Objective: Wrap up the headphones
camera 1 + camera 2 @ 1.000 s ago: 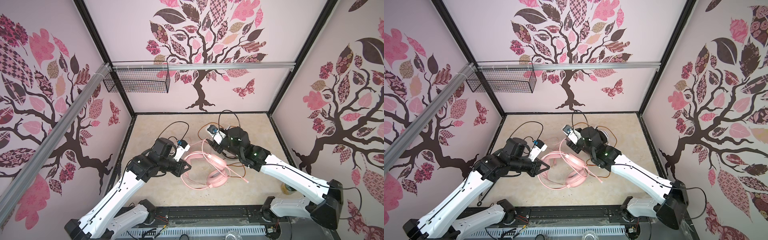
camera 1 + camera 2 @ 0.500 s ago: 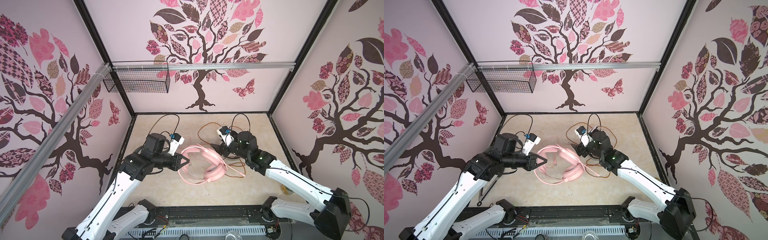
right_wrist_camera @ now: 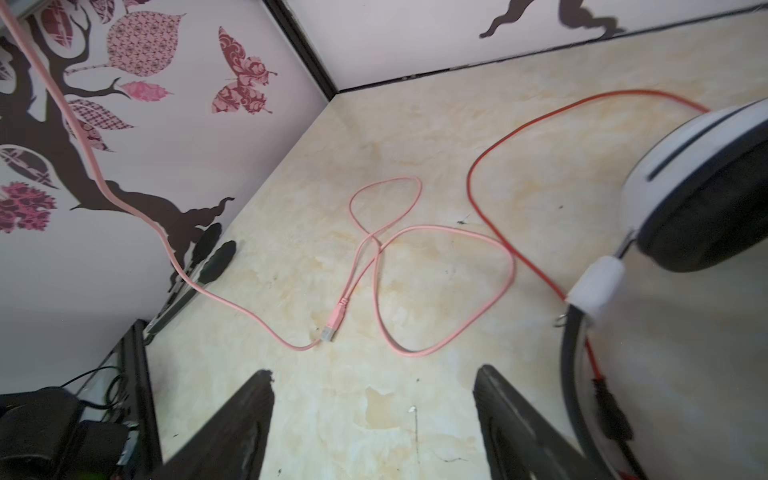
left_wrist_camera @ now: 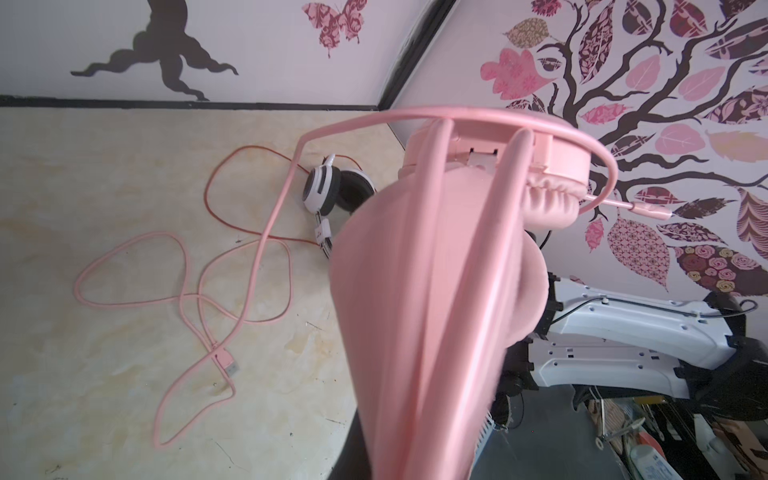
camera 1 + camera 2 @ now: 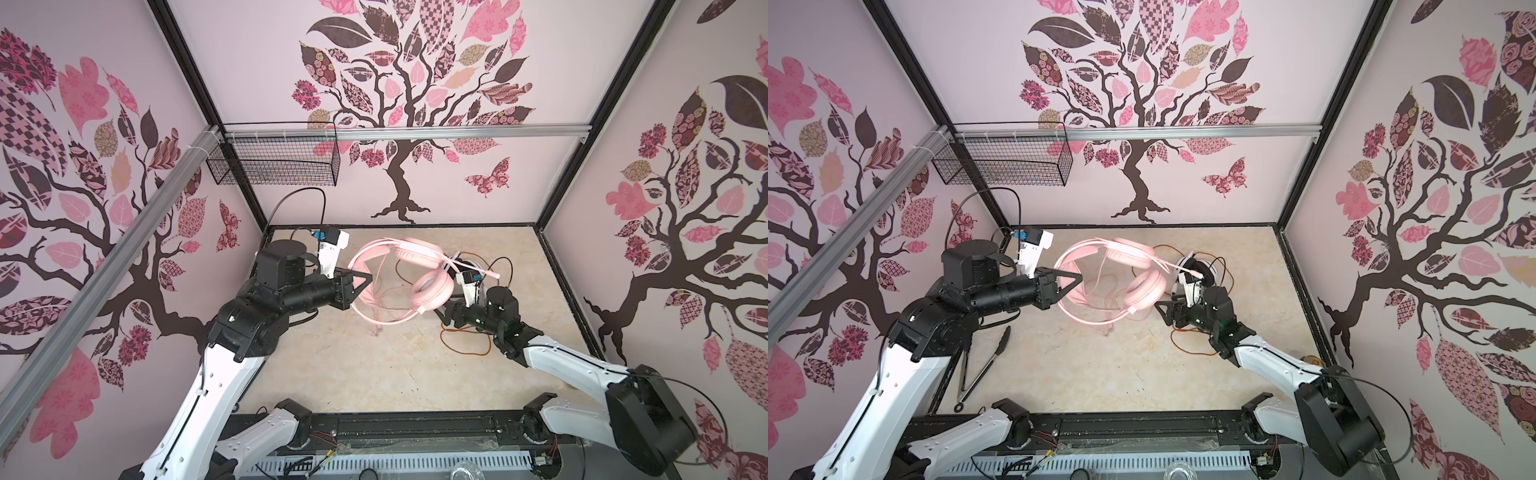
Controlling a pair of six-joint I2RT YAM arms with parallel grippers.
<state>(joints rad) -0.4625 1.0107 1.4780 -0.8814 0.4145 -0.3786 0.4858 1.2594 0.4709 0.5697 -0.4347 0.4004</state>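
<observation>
Two headsets in the work cell: one pink headset (image 5: 432, 286), one white headset (image 4: 322, 191) with black pads. Makes two cables as well: one pink cable (image 3: 413, 353) ending in one plug (image 3: 332, 328), one orange-red cable (image 3: 468, 178). One thin mic boom (image 4: 648, 206). Two robot arms, a left arm (image 5: 220, 386) and a right arm (image 5: 573, 365), with one gripper apiece: left gripper (image 5: 368, 277), right gripper (image 3: 372, 372). Two white wrist cameras: left camera (image 5: 332, 245), right camera (image 5: 469, 286). One pair of black tongs (image 5: 984, 365). One wire basket (image 5: 274, 166). Two aluminium rails: slanting rail (image 5: 104, 274), level rail (image 5: 457, 133). Three tree decals, one to a wall: back tree (image 5: 399, 187), left-wall tree (image 5: 137, 286), right-wall tree (image 5: 640, 286). Three butterfly decals: back-wall butterfly (image 5: 486, 180), left-wall butterfly (image 5: 228, 226), right-wall butterfly.
</observation>
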